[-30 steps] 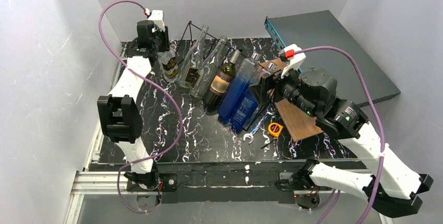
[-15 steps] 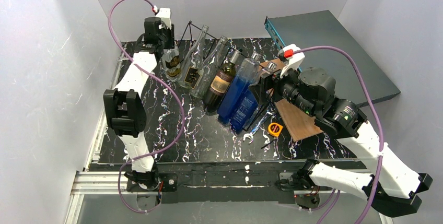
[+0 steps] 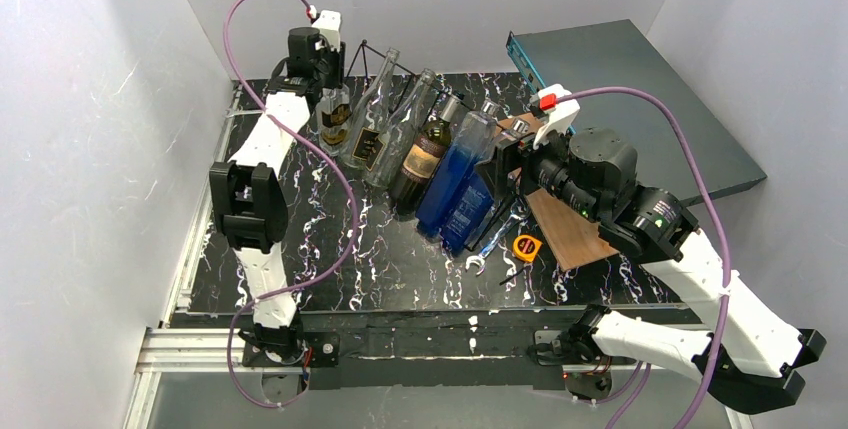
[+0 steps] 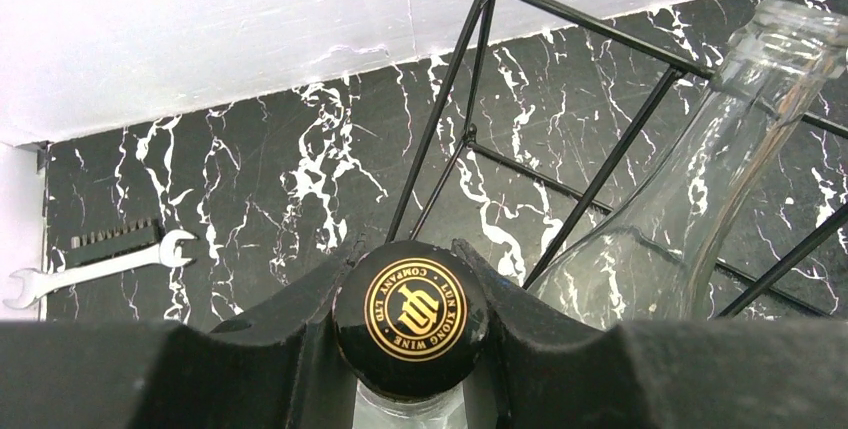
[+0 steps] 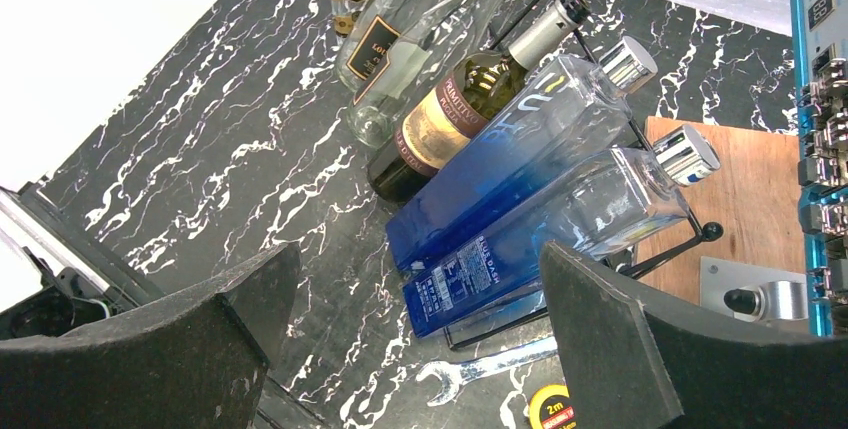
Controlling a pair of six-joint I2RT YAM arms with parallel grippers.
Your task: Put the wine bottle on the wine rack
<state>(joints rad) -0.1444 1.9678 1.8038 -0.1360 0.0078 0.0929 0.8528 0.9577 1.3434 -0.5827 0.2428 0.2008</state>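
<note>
The wine bottle (image 3: 333,121) is clear glass with a dark label and a black cap bearing a gold logo (image 4: 410,314). It stands nearly upright at the left end of the wine rack (image 3: 362,50), a black wire frame (image 4: 478,79). My left gripper (image 3: 318,59) is shut on the bottle's cap, its fingers (image 4: 290,329) pressing both sides. Several bottles lean on the rack: clear ones (image 4: 690,199), a dark one (image 3: 420,159) and two blue ones (image 5: 500,179). My right gripper (image 5: 420,279) hangs open above the blue bottles' necks, holding nothing.
A wrench (image 3: 490,249) and a yellow tape measure (image 3: 526,246) lie in front of the blue bottles. A wooden board (image 3: 570,229) sits under the right arm, with a teal box (image 3: 620,79) behind it. Another small wrench (image 4: 100,261) lies by the left wall.
My left gripper has carried the wine bottle a little right and back toward the rack's left end, bringing it more upright. The right arm has barely moved.
</note>
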